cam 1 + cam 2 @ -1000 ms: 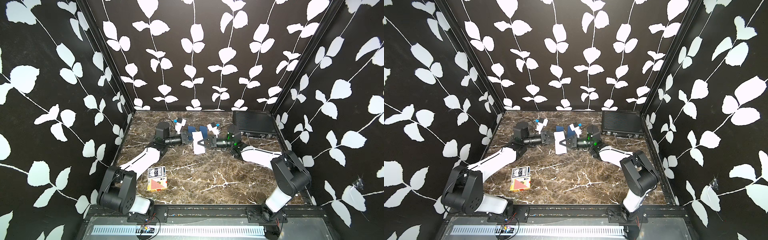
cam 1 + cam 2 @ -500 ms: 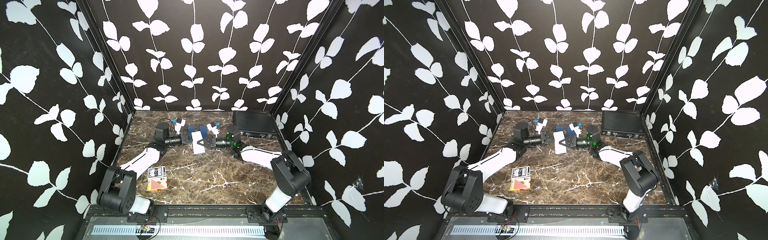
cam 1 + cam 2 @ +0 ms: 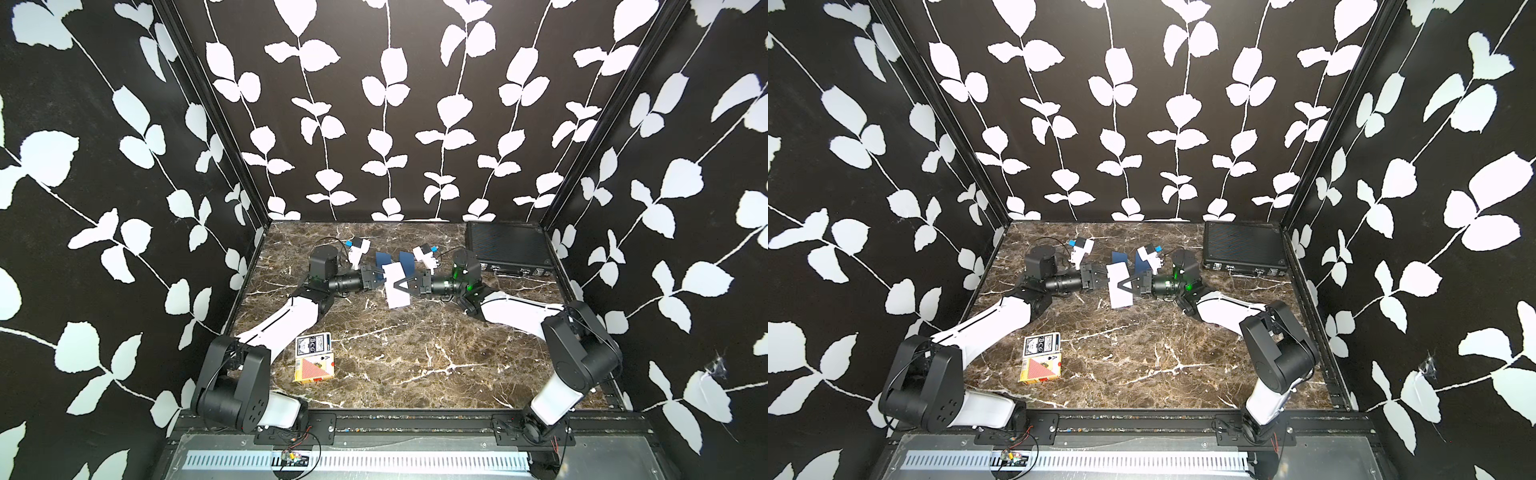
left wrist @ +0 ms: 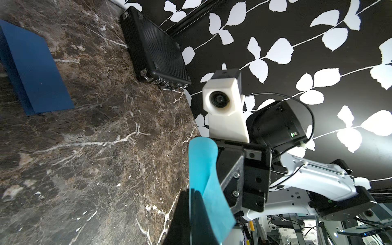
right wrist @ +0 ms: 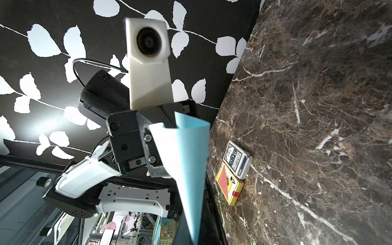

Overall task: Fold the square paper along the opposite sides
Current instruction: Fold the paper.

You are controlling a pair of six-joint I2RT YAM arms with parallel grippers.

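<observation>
The square paper hangs upright above the marble table between my two grippers, white in both top views. It curls into a loose fold, its light blue side showing in the left wrist view and in the right wrist view. My left gripper comes in from the left and is shut on one edge of the paper. From the right, my right gripper is shut on the sheet as well. The two grippers almost meet.
Two dark blue folded pieces stand just behind the grippers; one shows in the left wrist view. A black case lies at the back right. Two card decks, blue and red-yellow, lie front left.
My right gripper has closed its jaws onto the paper. The left gripper has kept its hold, and the sheet has barely moved.
</observation>
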